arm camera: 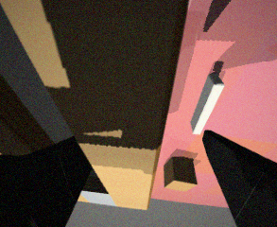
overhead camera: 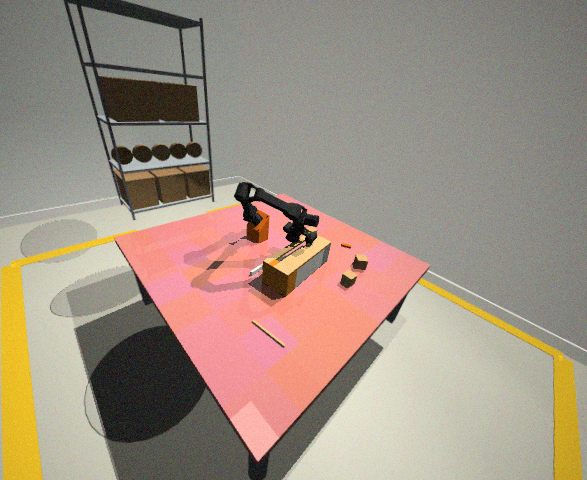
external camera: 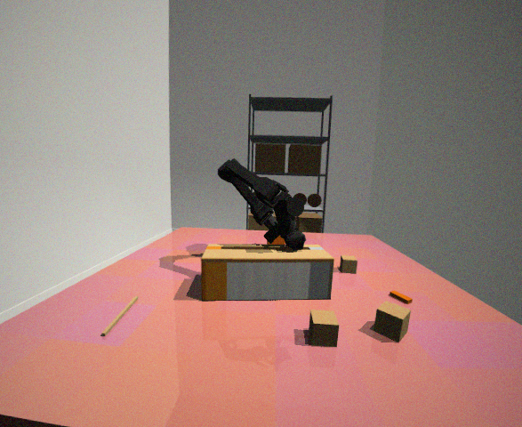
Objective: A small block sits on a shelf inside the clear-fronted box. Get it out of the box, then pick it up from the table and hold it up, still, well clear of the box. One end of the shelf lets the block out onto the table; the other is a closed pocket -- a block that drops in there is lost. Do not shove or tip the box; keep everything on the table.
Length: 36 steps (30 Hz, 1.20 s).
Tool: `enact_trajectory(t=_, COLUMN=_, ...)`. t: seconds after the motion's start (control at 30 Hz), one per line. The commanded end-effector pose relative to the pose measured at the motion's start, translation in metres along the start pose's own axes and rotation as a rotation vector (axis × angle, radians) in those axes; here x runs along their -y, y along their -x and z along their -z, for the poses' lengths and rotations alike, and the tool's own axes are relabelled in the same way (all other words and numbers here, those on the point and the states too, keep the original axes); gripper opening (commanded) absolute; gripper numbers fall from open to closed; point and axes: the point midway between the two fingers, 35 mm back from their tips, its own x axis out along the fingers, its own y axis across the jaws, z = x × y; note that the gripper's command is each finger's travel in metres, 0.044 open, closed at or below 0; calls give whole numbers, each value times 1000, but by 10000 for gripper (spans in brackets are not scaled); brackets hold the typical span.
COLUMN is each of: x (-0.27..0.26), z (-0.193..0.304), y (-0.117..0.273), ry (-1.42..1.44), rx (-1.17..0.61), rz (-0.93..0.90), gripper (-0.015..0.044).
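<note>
The wooden box (overhead camera: 279, 279) (external camera: 261, 255) (arm camera: 129, 182) stands upright on the table (overhead camera: 303, 372) (external camera: 205, 381). Its clear front shows an orange section (external camera: 214, 281) at the left and a blue-grey section (external camera: 320, 280) at the right in the exterior view. A long dark slot runs along its top. I cannot make out the small block or the shelf inside. My gripper (overhead camera: 307, 240) (external camera: 293, 245) (arm camera: 153, 131) is open and empty, low over the box's top towards the blue-grey end. Whether the fingers touch the box is not clear.
Two wooden cubes (overhead camera: 348, 279) (external camera: 323, 328) (overhead camera: 360, 261) (external camera: 391, 321) lie before the clear front, near an orange bar (overhead camera: 345, 245) (external camera: 400, 296). Another cube (external camera: 348, 264) (arm camera: 181, 172) and a white bar (arm camera: 207, 109) lie behind the box. A thin stick (overhead camera: 268, 333) (external camera: 119, 316) lies beyond the orange end.
</note>
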Motion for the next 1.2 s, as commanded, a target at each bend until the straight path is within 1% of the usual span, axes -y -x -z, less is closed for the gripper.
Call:
enact_trajectory(t=0.0, x=1, z=9, y=-6, ry=-1, rx=-1, rz=10, gripper=400)
enact_trajectory(t=0.2, x=1, z=10, y=-4, ry=-1, rx=-1, rz=10, gripper=400)
enact_trajectory(t=0.27, x=-1, z=14, y=8, ry=0, rx=-2, rz=9, gripper=400)
enact_trajectory(t=0.37, x=-1, z=24, y=40, ry=1, rx=-2, rz=6, gripper=400)
enact_trajectory(t=0.43, x=0, z=28, y=54, ry=1, rx=-2, rz=4, gripper=400)
enact_trajectory(t=0.57, x=0, z=29, y=56, ry=1, rx=-2, rz=4, gripper=400)
enact_trajectory(t=0.6, x=-2, z=29, y=51, ry=10, rx=-1, rz=-5, gripper=400)
enact_trajectory(t=0.63, x=-2, z=30, y=51, ry=28, rx=1, rz=-6, gripper=374)
enact_trajectory(t=0.67, x=-1, z=30, y=51, ry=83, rx=6, rz=-9, gripper=348)
enact_trajectory(t=0.73, x=1, z=33, y=51, ry=283, rx=25, rz=-18, gripper=295)
enact_trajectory(t=0.77, x=2, z=35, y=51, ry=392, rx=37, rz=-22, gripper=285)
enact_trajectory(t=1.0, x=10, z=49, y=49, ry=1157, rx=126, rz=-20, gripper=285)
enact_trajectory(t=1.17, x=16, z=58, y=48, ry=1702, rx=198, rz=17, gripper=285)
